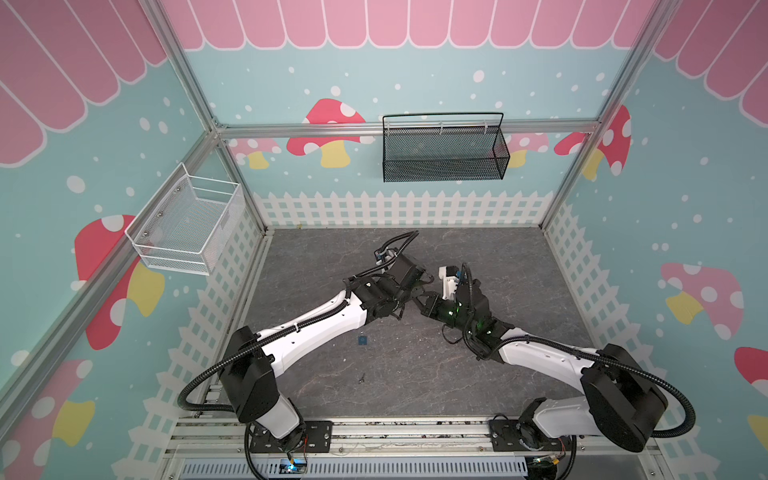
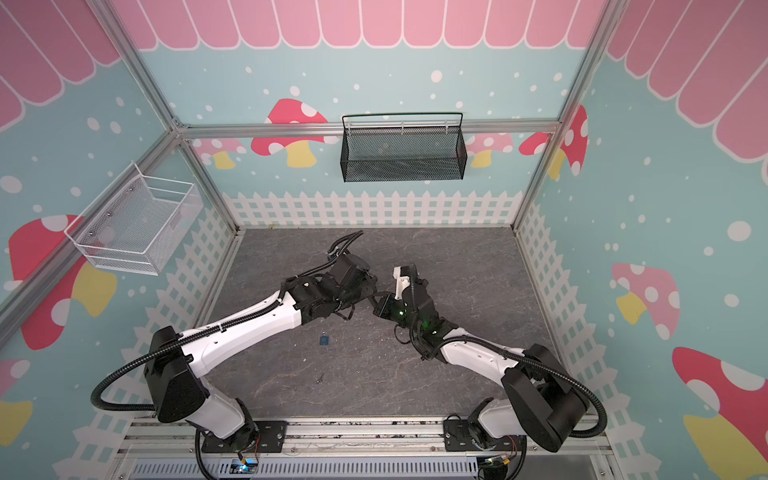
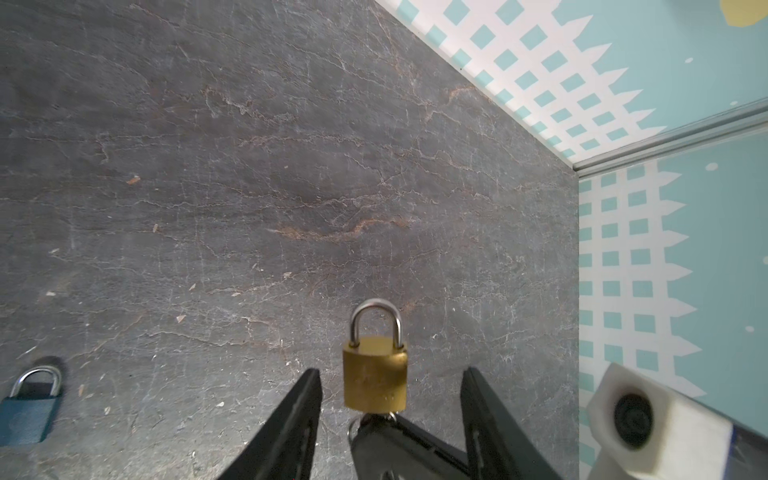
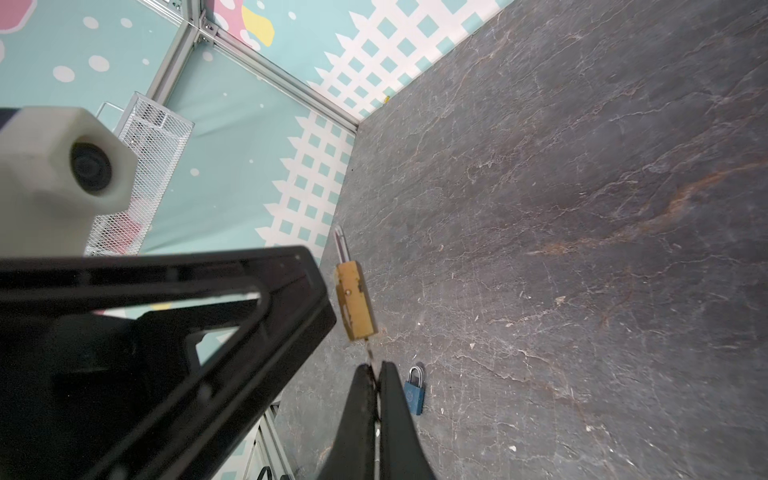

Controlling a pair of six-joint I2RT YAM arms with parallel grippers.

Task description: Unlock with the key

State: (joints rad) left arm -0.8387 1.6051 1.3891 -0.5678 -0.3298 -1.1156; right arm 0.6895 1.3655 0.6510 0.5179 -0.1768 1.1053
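One table point(image 1: 519, 270): the work is done in the air above its middle, so anything let go would be dropped onto the hard grey surface.
Left end effector point(image 3: 389, 370): its jaws are held about half apart on either side of the brass padlock point(image 3: 375, 374). A gap is seen on both sides, so nothing is gripped.
Right end effector point(image 4: 376, 368): it is closed tight on the head of the key point(image 4: 369, 350).
Brass padlock: it is carried between the left fingers point(image 3: 291, 415) without being touched. As far as can be seen, it is supported only by the key entered at the end opposite the shackle point(image 3: 376, 320). Both shackle legs are seated, so it is judged not yet unlocked.
Risk to the padlock: if the key were turned now, the unbraced body would likely be spun with it and the lock left shut. The body could also slide off the blade and fall.
Blue padlock point(image 3: 29, 411): it lies on the table well apart from the work, and no hazard is expected from it.
Key: only a short piece of blade is seen between lock and fingertips. A sideways load from late or uneven closing of the left jaws could bend it or twist it out of the pinch.
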